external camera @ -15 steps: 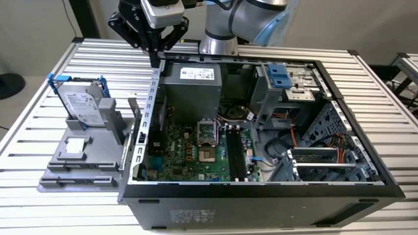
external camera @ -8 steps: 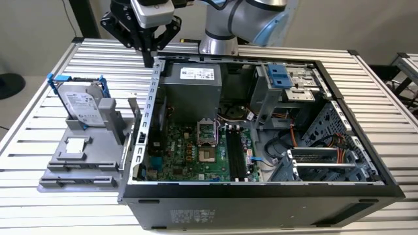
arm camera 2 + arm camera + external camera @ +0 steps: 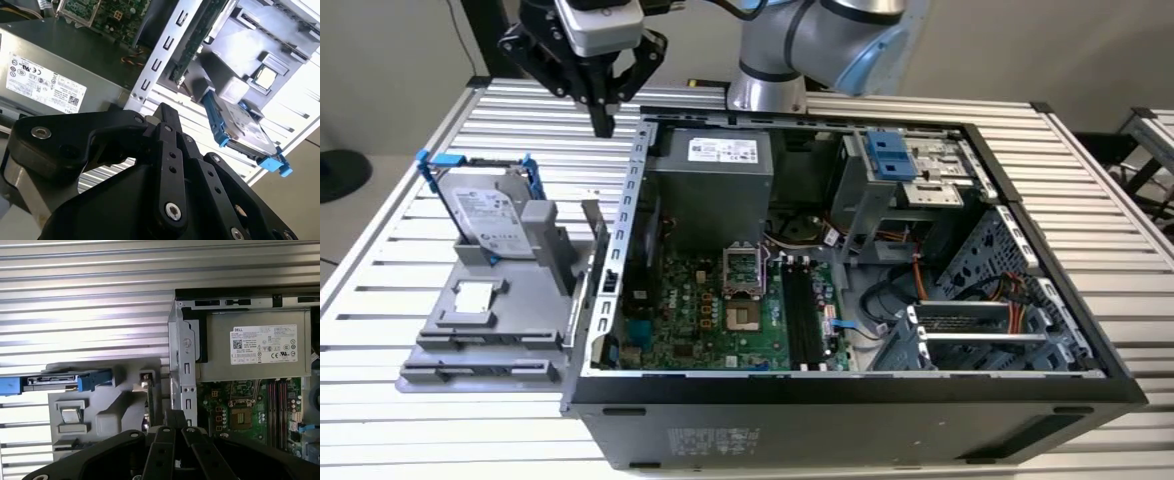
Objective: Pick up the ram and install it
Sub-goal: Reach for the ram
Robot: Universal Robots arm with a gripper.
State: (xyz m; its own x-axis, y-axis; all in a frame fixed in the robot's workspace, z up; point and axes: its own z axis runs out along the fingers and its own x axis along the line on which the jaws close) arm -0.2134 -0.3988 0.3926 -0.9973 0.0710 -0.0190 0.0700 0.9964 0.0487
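Slatted silver-white metal counter under bright light, set against a plain pale wall; at the exterior view's right edge, a second slatted surface; at its left edge, a round dark base on grey floor.

On the counter, an open black computer case lying on its side, with green motherboard, grey power supply and long black slots exposed; just beside the case, toward the exterior view's left, a grey fixture tray holding a silver hard drive upright in a blue frame.

Ram in the second wrist view: a thin green stick standing on edge in the fixture, close along the outside of the case's perforated silver wall, not seated in any slot.

Black gripper on a grey robot arm, hanging in the air above the counter near the case's back corner and the fixture; fingers pressed together to a point, holding nothing; apart from the ram.
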